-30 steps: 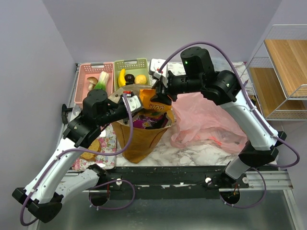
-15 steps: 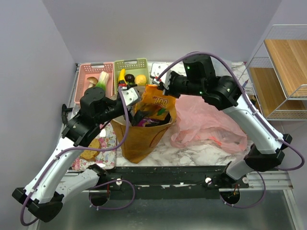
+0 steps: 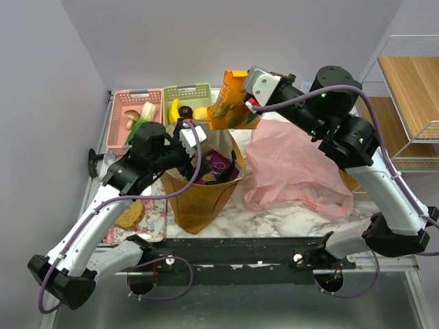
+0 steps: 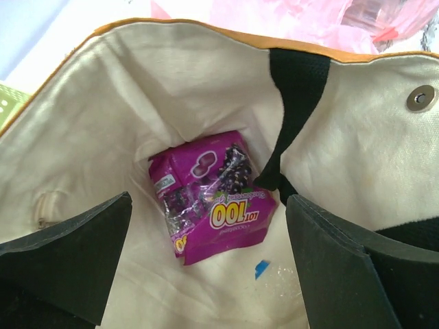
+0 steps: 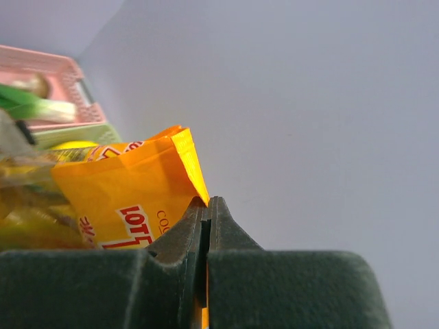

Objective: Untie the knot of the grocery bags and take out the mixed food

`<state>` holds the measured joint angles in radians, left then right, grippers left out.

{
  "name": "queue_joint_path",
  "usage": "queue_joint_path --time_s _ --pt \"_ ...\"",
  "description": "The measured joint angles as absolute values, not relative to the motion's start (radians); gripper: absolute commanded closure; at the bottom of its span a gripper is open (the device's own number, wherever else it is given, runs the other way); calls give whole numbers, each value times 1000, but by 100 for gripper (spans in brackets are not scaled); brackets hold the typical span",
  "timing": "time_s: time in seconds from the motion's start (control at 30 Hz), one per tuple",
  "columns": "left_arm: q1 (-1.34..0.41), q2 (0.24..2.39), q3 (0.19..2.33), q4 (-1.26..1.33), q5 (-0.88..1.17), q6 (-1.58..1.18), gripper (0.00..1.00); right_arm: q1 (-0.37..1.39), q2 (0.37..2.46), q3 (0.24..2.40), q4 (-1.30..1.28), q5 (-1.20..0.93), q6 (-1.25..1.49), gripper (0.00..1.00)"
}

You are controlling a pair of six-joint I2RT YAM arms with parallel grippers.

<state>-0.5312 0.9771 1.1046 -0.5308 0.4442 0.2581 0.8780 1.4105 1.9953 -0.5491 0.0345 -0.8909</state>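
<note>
While the right pincer (image 5: 208, 205) pinches the orange packet (image 3: 230, 103) by its edge above the tote (image 3: 199, 202), the left pincer (image 3: 194, 138) hangs spread over the purple packet (image 4: 209, 205) inside: probably light, slippery, best taken by its seam.

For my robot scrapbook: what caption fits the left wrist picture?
Open left gripper poised over a purple packet lying inside the tote.

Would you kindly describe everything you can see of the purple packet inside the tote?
The purple packet is a glossy, crinkled plastic pouch printed with dark grapes and "100". It lies flat on the cream lining of the tote, a black strap end by one corner, the open left gripper above it.
</note>
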Motion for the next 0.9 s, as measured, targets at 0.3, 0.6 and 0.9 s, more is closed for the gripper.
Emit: queue_joint_path --time_s 0.3,0.6,0.9 --pt "-531 999 1104 -560 447 249 7 834 1526 2141 -369 307 -1106 99" --pt "-531 1021 1098 -559 460 226 7 543 1596 2192 -307 375 -1142 99" --pt "-531 1026 1098 -559 464 224 6 192 1700 2355 -303 370 -1119 99"
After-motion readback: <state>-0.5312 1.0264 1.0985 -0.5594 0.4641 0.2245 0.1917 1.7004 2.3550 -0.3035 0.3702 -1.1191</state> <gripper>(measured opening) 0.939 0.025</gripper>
